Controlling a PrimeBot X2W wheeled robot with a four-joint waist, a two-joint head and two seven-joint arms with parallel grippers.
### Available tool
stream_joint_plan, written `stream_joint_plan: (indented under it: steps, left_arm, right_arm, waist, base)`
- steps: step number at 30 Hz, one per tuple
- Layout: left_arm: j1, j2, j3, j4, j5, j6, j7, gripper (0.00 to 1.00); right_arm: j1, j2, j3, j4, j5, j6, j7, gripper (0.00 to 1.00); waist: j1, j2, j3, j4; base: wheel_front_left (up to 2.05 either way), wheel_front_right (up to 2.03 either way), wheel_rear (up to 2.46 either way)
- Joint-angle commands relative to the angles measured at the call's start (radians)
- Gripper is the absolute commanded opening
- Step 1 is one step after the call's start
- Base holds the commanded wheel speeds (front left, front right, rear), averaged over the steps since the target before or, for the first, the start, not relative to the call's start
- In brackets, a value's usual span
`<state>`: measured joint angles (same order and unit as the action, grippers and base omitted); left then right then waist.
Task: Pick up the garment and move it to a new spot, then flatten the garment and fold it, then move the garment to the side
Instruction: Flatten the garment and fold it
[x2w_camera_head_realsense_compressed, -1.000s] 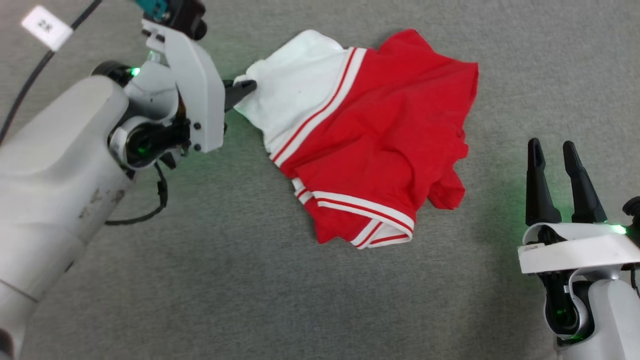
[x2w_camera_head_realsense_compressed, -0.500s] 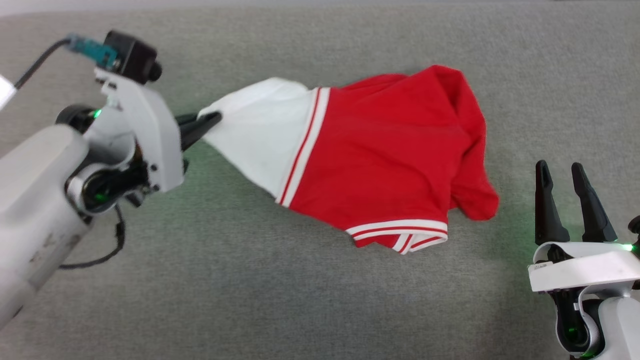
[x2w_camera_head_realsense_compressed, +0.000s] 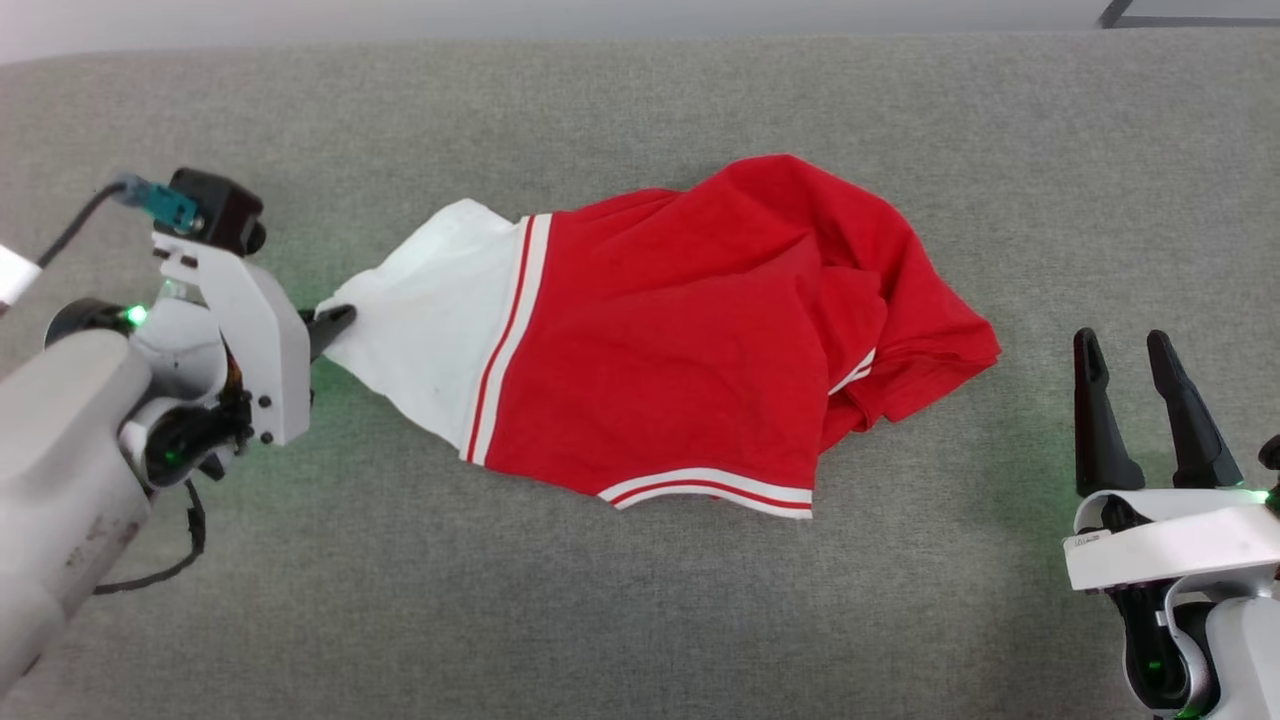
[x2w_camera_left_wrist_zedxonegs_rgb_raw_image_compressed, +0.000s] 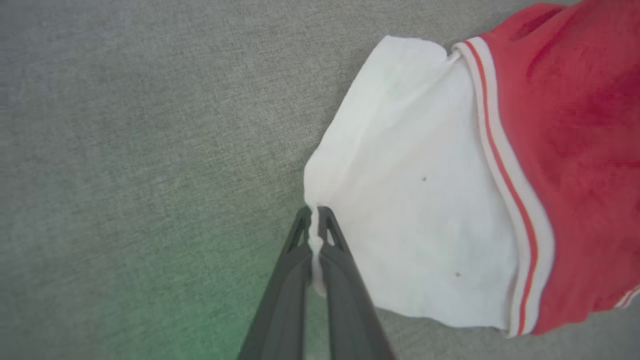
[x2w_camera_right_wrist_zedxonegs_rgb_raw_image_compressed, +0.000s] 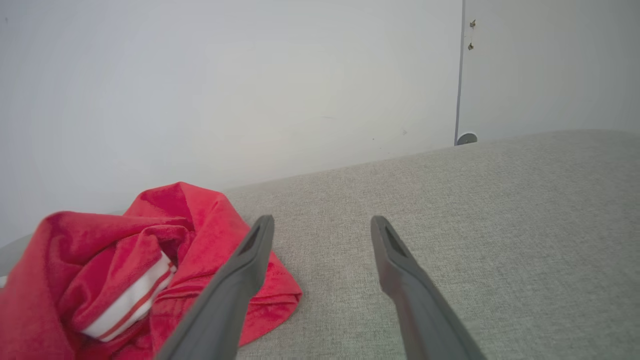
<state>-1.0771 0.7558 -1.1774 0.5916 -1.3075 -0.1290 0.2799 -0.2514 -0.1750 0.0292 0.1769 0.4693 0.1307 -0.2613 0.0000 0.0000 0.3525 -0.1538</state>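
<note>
While the left fingers stand pinched shut on a corner of its white panel, we see the garment lying across the middle of the grey fabric surface. Its white end points toward the left edge and its red part is bunched in folds toward the right. In the left wrist view a strip of white cloth sits squeezed between the fingers. Near the right edge the right fingers stand wide apart, holding nothing, clear of the red folds.
</note>
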Motion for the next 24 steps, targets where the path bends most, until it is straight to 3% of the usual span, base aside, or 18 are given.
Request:
stream_joint_plan:
  steps: [1,2,3,4,5,11,14,19,24]
  left_arm:
    - [0.015,-0.009,0.000,0.014,0.003,0.000,-0.014,0.00]
    - [0.017,-0.015,0.005,0.024,-0.003,-0.001,-0.026,0.12]
    - [0.018,-0.019,0.009,0.030,-0.003,-0.001,-0.042,0.12]
    - [0.019,-0.022,0.011,0.035,-0.001,-0.001,-0.058,0.79]
    - [0.022,-0.024,0.014,0.039,0.000,-0.001,-0.075,1.00]
    - [0.054,-0.028,0.027,0.023,0.038,0.000,-0.226,1.00]
    - [0.088,-0.038,0.039,-0.006,0.061,0.028,-0.333,1.00]
    - [0.182,-0.056,0.059,-0.109,0.087,0.105,-0.491,1.00]
    - [0.293,-0.069,0.121,-0.261,0.123,0.209,-0.543,1.00]
  right_arm:
    - [-0.001,-0.008,0.008,0.002,-0.009,0.000,-0.005,1.00]
    - [-0.004,-0.015,0.018,0.003,-0.011,0.000,-0.005,1.00]
    - [-0.006,-0.023,0.030,0.004,-0.012,0.000,-0.005,1.00]
    - [-0.009,-0.032,0.041,0.006,-0.014,0.000,-0.005,1.00]
    - [-0.013,-0.044,0.059,0.008,-0.014,0.000,-0.005,1.00]
    - [-0.050,-0.170,0.203,0.015,-0.004,0.000,0.031,1.00]
    - [-0.078,-0.247,0.283,-0.010,0.009,0.000,0.083,1.00]
    - [-0.148,-0.384,0.434,-0.074,0.047,0.000,0.205,1.00]
    - [-0.225,-0.498,0.543,-0.113,0.111,0.000,0.341,1.00]
  waist:
    - [0.0000,0.0000,-0.002,-0.004]
    - [0.0000,0.0000,-0.004,-0.005]
    - [0.0000,0.0000,-0.009,-0.005]
    - [0.0000,0.0000,-0.013,-0.004]
    - [0.0000,0.0000,-0.016,-0.003]
    - [0.0000,0.0000,-0.043,0.034]
    - [0.0000,0.0000,-0.053,0.064]
    - [0.0000,0.0000,-0.064,0.117]
    - [0.0000,0.0000,-0.068,0.182]
  base:
    - [0.00,0.00,0.00]
    - [0.00,0.00,0.00]
    - [0.00,0.00,0.00]
    - [0.00,0.00,0.00]
    - [0.00,0.00,0.00]
    - [0.00,0.00,0.00]
    - [0.00,0.00,0.00]
    - [0.00,0.00,0.00]
    - [0.00,0.00,0.00]
